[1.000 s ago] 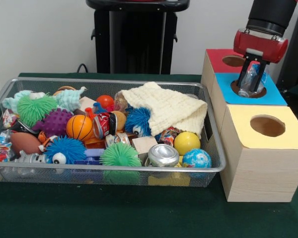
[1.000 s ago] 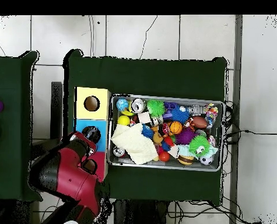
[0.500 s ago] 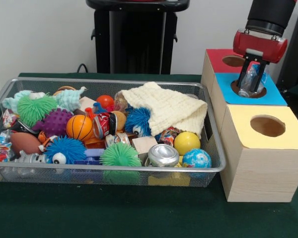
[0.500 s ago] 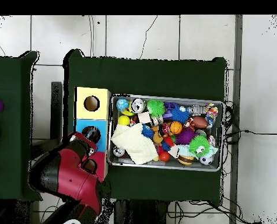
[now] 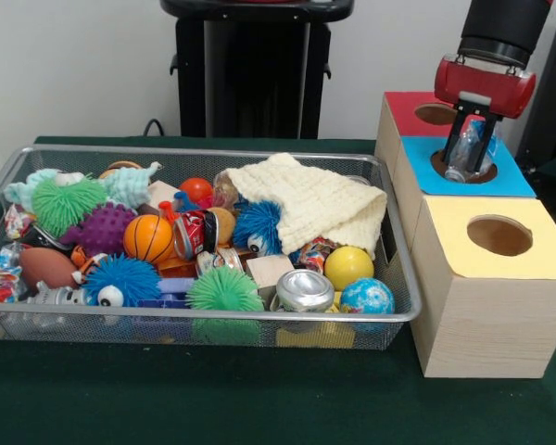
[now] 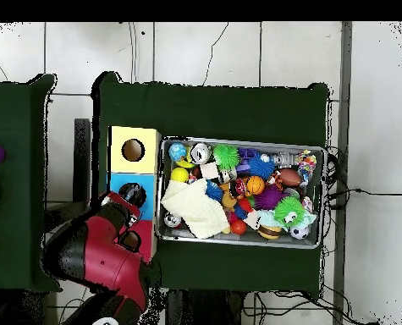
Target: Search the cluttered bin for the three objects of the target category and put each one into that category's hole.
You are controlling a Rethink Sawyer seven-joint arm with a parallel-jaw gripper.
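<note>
One wire bin (image 5: 403, 315) sits well off to my pincer's left in the front view, packed: green spiky ball (image 5: 65, 202), purple spiky ball (image 5: 100, 228), mini basketball (image 5: 147, 238), blue fuzzy ball (image 5: 122, 280), crushed can (image 5: 305, 290), yellow ball (image 5: 349, 266), globe ball (image 5: 367, 297), cream knit cloth (image 5: 315, 204) draped over the back right corner. Right of the bin, three boxes in a row: yellow-topped box (image 5: 486, 278), blue-topped box (image 5: 514, 176), red-topped box (image 5: 403, 111). My pincer (image 5: 470, 159) hangs directly over the blue-topped box's hole, closed on a clear plastic bottle (image 5: 467, 151) whose lower end is in the hole's mouth. Green worktop (image 5: 213, 399) underneath.
</note>
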